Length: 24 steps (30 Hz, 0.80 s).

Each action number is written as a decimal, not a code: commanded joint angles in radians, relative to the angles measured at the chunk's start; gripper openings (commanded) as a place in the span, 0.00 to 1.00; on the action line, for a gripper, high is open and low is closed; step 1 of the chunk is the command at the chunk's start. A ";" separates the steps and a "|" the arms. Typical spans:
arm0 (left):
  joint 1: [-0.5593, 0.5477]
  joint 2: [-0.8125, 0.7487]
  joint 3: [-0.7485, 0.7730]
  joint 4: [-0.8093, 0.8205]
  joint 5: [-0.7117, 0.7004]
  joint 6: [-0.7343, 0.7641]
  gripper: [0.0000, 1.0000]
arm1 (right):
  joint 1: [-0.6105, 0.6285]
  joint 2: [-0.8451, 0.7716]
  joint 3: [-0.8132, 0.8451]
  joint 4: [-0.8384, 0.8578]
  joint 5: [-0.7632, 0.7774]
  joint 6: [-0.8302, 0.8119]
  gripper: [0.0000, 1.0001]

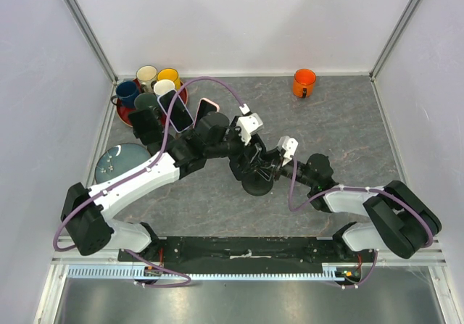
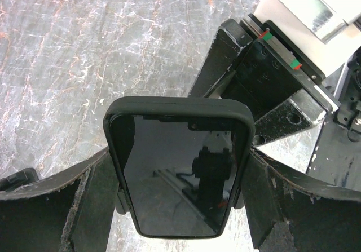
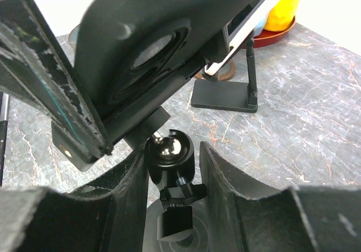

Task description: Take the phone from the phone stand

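Note:
A black phone [image 2: 177, 167] in a black case sits upright between my left gripper's [image 2: 177, 207] two fingers [image 2: 90, 201], which press on its two side edges. In the top view the left gripper [image 1: 245, 152] is over the black phone stand, whose round base [image 1: 257, 186] shows at mid table; the phone itself is hidden there. My right gripper [image 3: 172, 167] is closed round the stand's ball-joint post [image 3: 169, 153], just under the cradle. The stand's cradle [image 3: 152, 49] tilts above it. The right gripper [image 1: 265, 170] comes in from the right.
Two other phones on stands [image 1: 180, 112] [image 1: 206, 106] are at the back left, beside a red tray [image 1: 125, 117] of several mugs. An orange mug [image 1: 304, 82] is at the back right. A blue-grey plate [image 1: 119, 161] lies left. Another stand's base [image 3: 223, 98] is behind.

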 commanded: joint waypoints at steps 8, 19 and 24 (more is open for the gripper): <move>0.050 -0.089 0.027 -0.142 0.471 0.037 0.02 | -0.018 0.024 0.050 -0.008 0.028 -0.033 0.00; 0.050 -0.095 -0.008 -0.005 0.259 -0.118 0.30 | -0.019 0.006 0.053 -0.012 0.037 -0.044 0.00; -0.017 -0.169 -0.053 0.039 0.012 -0.187 0.73 | -0.016 -0.021 0.044 -0.005 0.082 -0.018 0.00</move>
